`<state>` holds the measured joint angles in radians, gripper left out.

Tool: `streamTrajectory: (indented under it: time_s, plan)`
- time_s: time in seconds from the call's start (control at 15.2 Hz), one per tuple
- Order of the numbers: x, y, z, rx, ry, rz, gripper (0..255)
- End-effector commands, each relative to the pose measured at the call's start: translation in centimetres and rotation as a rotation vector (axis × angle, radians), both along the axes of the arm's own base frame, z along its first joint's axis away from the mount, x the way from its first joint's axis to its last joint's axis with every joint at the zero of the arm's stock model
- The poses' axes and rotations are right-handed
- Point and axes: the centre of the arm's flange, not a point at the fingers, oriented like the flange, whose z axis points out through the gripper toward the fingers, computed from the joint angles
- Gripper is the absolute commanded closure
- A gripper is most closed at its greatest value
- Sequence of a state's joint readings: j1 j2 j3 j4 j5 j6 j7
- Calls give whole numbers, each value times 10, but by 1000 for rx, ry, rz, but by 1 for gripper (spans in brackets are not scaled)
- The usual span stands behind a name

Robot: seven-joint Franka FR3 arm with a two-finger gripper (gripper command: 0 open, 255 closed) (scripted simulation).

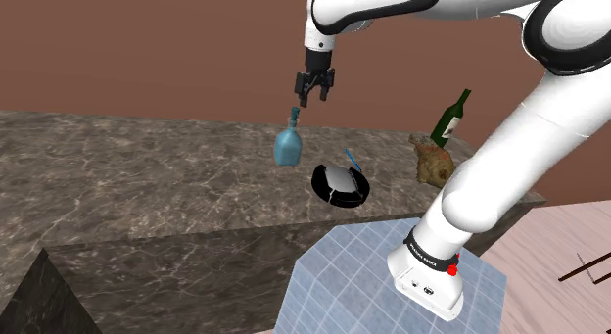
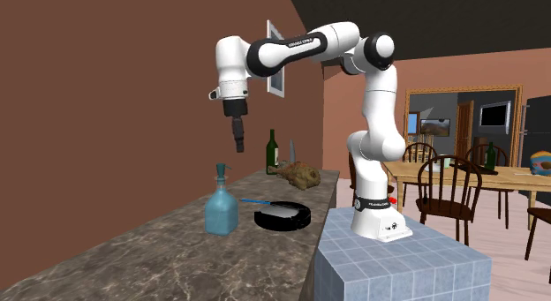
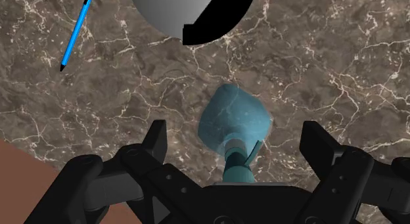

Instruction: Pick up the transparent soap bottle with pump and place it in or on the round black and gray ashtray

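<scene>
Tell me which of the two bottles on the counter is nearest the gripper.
The squat pale blue pump bottle, just below the open gripper. The tall dark green wine bottle stands farther off, beyond the round ashtray.

The translucent blue-green soap bottle with a pump top [image 1: 286, 146] stood upright on the brown marbled counter [image 1: 147, 185]. Near it but apart, toward the shoulder view's right, the round black ashtray with a grey centre [image 1: 341, 183] lay flat.

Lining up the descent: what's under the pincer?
The blue soap bottle, upright on the marbled counter, untouched below the open pincer. Its base hides the counter beneath.
</scene>
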<state>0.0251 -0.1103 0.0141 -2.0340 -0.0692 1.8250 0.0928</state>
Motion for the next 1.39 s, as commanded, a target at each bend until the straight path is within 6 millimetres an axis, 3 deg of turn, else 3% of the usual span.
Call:
streamTrajectory:
  time_s: [0.0, 0.26, 0.79, 1.25, 1.32]
  plan:
    - [23, 3, -9, -1, -7, 5, 0]
    - [67, 8, -24, -3, -19, 14, 0]
    - [64, 5, -64, -3, -19, 15, 0]
    - [64, 5, -64, -3, -19, 14, 0]
    - [64, 5, -64, -3, -19, 14, 255]
